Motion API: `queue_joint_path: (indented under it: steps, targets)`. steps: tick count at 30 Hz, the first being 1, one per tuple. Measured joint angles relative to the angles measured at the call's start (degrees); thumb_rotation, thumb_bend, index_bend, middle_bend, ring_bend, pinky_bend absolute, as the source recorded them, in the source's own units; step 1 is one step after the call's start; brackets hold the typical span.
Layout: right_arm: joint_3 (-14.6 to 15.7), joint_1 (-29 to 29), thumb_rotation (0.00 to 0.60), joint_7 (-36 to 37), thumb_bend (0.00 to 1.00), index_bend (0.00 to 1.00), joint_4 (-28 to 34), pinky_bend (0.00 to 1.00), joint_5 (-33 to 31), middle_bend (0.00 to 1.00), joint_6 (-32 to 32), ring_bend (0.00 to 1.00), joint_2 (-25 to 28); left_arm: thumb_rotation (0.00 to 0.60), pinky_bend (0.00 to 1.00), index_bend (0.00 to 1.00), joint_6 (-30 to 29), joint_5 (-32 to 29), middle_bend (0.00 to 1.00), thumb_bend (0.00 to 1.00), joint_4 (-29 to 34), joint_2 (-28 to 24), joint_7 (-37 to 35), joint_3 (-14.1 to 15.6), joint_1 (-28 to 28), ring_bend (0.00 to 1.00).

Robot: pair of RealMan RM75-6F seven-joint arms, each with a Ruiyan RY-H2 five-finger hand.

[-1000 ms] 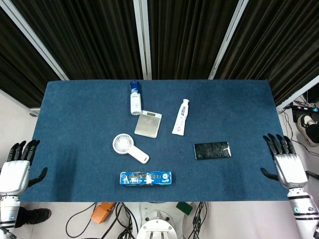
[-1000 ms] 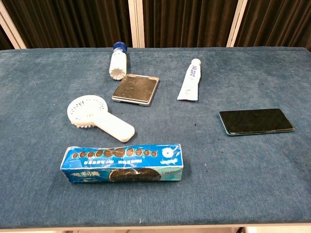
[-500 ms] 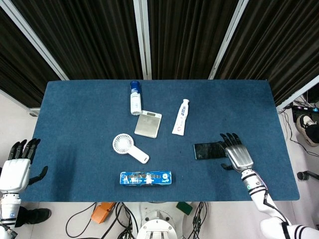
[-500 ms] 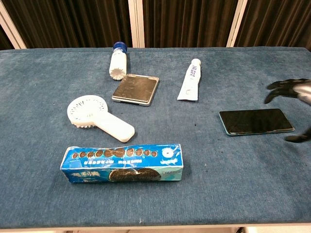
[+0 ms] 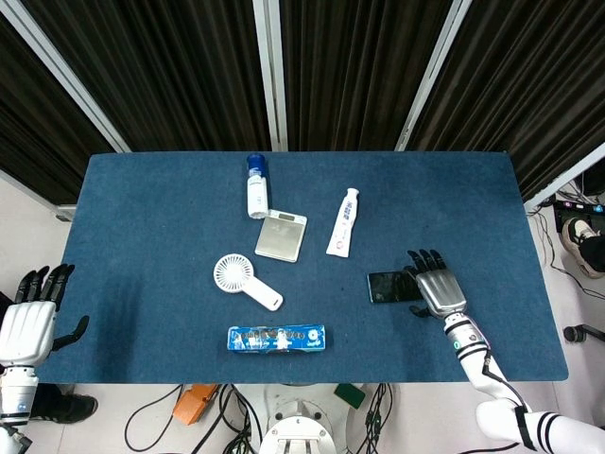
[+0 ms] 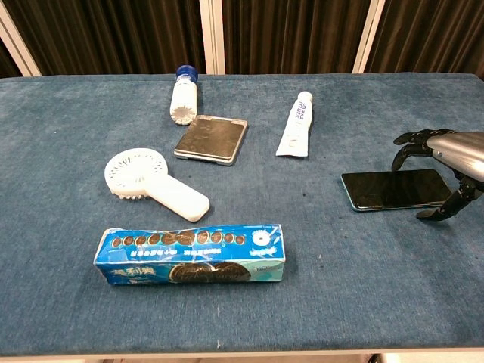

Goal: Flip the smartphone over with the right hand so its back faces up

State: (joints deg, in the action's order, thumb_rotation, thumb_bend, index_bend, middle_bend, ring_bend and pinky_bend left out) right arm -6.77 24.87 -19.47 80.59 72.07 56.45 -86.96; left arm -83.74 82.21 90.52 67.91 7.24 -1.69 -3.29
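Note:
The smartphone (image 5: 389, 287) (image 6: 393, 189) lies flat on the blue table, dark glossy screen up, at the right. My right hand (image 5: 435, 288) (image 6: 446, 162) hovers over the phone's right end, fingers spread past its far edge and thumb by its near edge, holding nothing. The chest view shows the fingertips arched down around the phone's right end; contact is unclear. My left hand (image 5: 30, 320) rests open off the table's left front corner, seen only in the head view.
On the blue table (image 5: 142, 208) lie a cookie pack (image 5: 277, 338), a white handheld fan (image 5: 244, 280), a small silver scale (image 5: 282, 235), a toothpaste tube (image 5: 344, 221) and a white bottle with a blue cap (image 5: 256, 186).
My right hand has travelled from beyond the table's right edge leftwards over the table and now sits above the phone's right end. The phone and left hand have stayed put.

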Motion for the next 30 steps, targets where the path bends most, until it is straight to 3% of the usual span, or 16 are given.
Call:
queue_joint_path:
  steps: [12, 25, 30]
  targets:
    - [0.1, 2.1, 0.600, -1.4, 0.31, 0.39, -2.6, 0.07, -2.3, 0.11, -1.4, 0.00, -1.8, 0.600, 0.00, 0.03, 0.1, -0.3, 0.06, 0.32, -0.9, 0.3, -0.9, -0.2, 0.0, 0.00]
    - [-0.5, 4.4, 0.600, -1.1, 0.67, 0.44, -2.5, 0.07, -4.5, 0.11, -3.7, 0.00, -1.0, 0.600, 0.00, 0.03, -0.4, -0.2, 0.06, 0.32, -1.1, 0.0, -1.4, -0.3, 0.2, 0.00]
    - [-1.2, 5.9, 0.600, -1.8, 0.70, 0.44, -2.0, 0.07, -6.8, 0.11, -5.8, 0.00, 0.2, 0.600, 0.00, 0.03, -0.3, -0.1, 0.06, 0.32, -0.9, -0.1, -1.3, -0.3, 0.1, 0.00]
